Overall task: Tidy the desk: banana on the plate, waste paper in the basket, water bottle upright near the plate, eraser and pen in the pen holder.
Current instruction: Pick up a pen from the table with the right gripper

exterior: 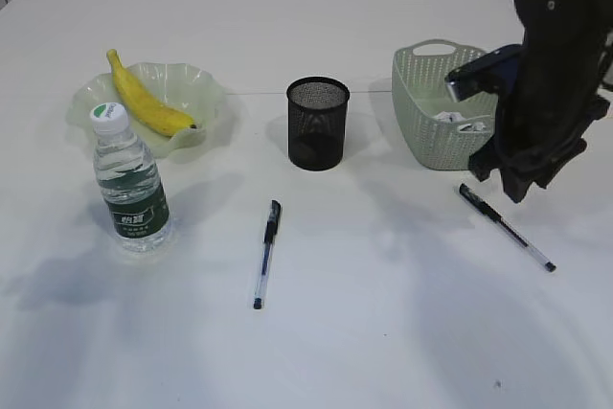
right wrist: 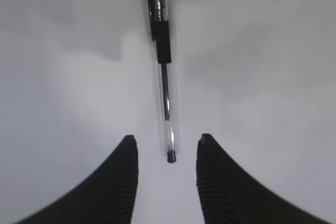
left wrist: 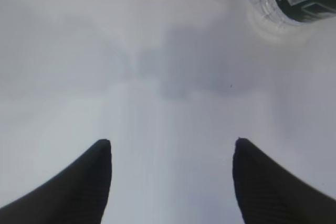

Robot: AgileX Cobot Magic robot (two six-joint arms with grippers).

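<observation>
Right wrist view: black ridged right gripper (right wrist: pixel 165 148) with fingers spread, straddling the tail end of a clear-barrelled pen with black grip (right wrist: pixel 163 66) lying flat on the plain white desk (right wrist: pixel 273 129); not yet pinching it. Seen from the exterior view, same pen (exterior: pixel 506 227) toward the right edge of the table, just in front of the sage-green perforated oblong basket (exterior: pixel 421 93), under the dark right arm. Step in hand, by judgement: picking up this pen for the black wire-mesh cylindrical pen holder (exterior: pixel 318 124). Best done by sliding forward toward the thicker black grip before closing, lowering until the tips nearly meet the tabletop, and keeping the barrel centred so it cannot roll or squirt out. Second, similar pen (exterior: pixel 266 254) lying near the middle of the table, toward the front edge. Left gripper (left wrist: pixel 172 153) likewise wide open, holding nothing, above bare desk just beside the small clear water bottle with white cap and dark green label (exterior: pixel 130 182), standing upright toward the left edge. Containers: long curved yellow banana (exterior: pixel 146 99) already resting in the pale-green translucent scalloped plate (exterior: pixel 206 93); crumpled white waste paper (exterior: pixel 452 119) visible inside the basket; pen holder's contents impossible to tell through the dark mesh; eraser not visible anywhere.
</observation>
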